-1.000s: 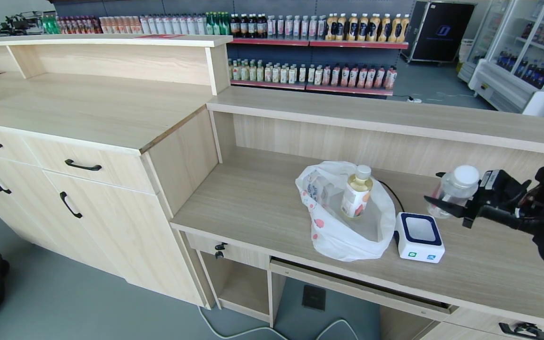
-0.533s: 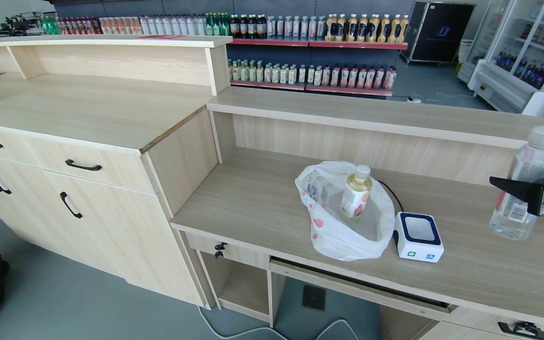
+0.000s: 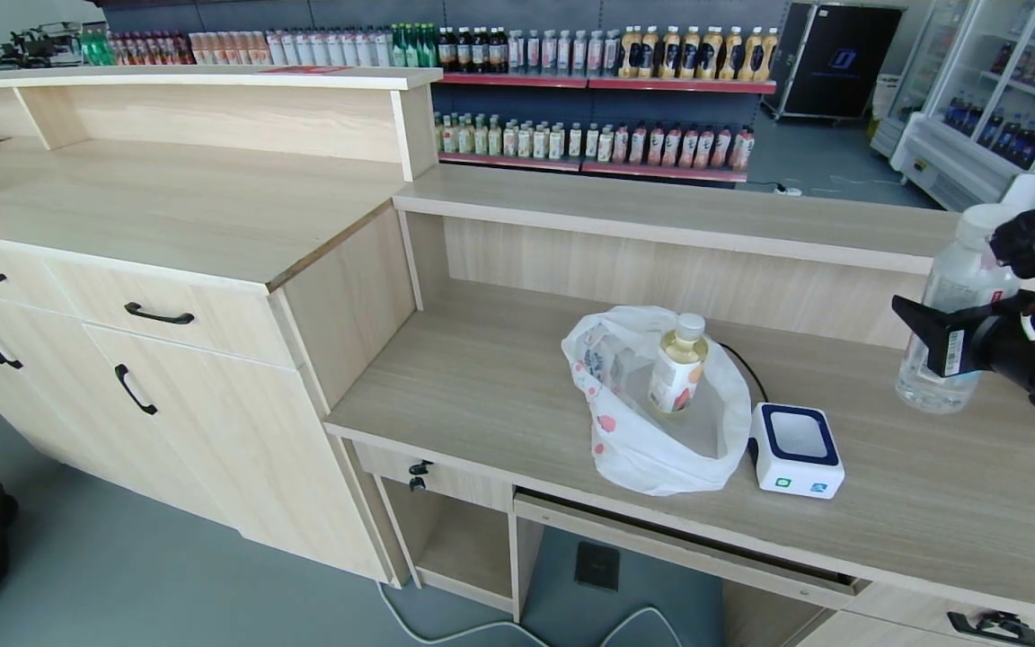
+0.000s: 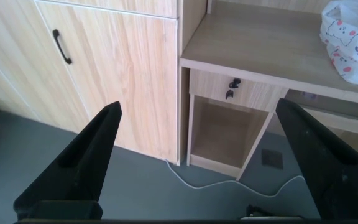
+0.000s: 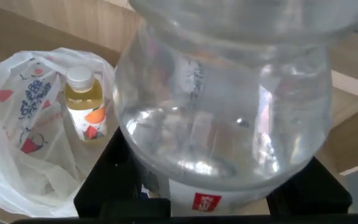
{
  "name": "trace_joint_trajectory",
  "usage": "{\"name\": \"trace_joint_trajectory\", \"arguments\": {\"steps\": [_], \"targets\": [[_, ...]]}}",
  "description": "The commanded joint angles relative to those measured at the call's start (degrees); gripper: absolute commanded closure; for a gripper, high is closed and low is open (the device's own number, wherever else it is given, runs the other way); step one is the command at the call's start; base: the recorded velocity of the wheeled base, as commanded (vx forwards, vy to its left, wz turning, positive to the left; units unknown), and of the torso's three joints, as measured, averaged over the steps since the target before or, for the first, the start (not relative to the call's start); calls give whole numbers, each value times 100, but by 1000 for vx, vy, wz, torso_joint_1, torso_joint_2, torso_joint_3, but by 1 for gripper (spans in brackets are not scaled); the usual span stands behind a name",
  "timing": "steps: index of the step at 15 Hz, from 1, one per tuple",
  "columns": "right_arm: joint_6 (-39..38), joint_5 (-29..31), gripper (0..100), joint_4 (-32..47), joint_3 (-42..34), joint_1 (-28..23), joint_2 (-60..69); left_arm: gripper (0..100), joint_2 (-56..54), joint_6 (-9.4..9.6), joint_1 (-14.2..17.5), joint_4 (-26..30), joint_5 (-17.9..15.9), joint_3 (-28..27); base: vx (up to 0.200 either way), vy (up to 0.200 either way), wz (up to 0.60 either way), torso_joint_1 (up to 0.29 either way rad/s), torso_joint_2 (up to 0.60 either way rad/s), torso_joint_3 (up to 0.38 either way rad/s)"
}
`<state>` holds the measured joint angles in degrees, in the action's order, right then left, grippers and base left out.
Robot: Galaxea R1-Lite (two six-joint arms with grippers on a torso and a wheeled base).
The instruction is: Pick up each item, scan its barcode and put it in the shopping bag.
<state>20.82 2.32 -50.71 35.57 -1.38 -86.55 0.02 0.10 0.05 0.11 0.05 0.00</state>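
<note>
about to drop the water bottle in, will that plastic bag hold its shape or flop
Probably flops: the bag is thin, crumpled film sagging on the counter. The juice bottle standing inside likely anchors it, though a nudge could tip that bottle.

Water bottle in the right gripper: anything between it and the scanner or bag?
Nothing visible between the water bottle, held in the right gripper, and the scanner; bare counter there. The scanner sits between it and the shopping bag, and a yellow drink bottle stands inside the bag.
</note>
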Motion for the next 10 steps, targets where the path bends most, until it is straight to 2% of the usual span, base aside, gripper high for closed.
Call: {"name": "trace_joint_trajectory", "arguments": {"steps": [1, 3, 7, 10], "targets": [[159, 6, 100, -132, -59, 32, -90, 0, -2, -1, 4, -2, -5, 0, 0, 0, 0, 0, 0, 0], [256, -56, 100, -483, -68, 50, -283, 0, -2, -1, 4, 7, 4, 0, 0, 0, 0, 0, 0, 0], [229, -100, 100, -1362, -68, 270, -977, 0, -2, -1, 4, -2, 4, 0, 0, 0, 600, 1, 4, 6], [-43, -495, 100, -1608, -15, 419, -1549, 0, -2, -1, 4, -2, 4, 0, 0, 0, 0, 0, 0, 0]]}}
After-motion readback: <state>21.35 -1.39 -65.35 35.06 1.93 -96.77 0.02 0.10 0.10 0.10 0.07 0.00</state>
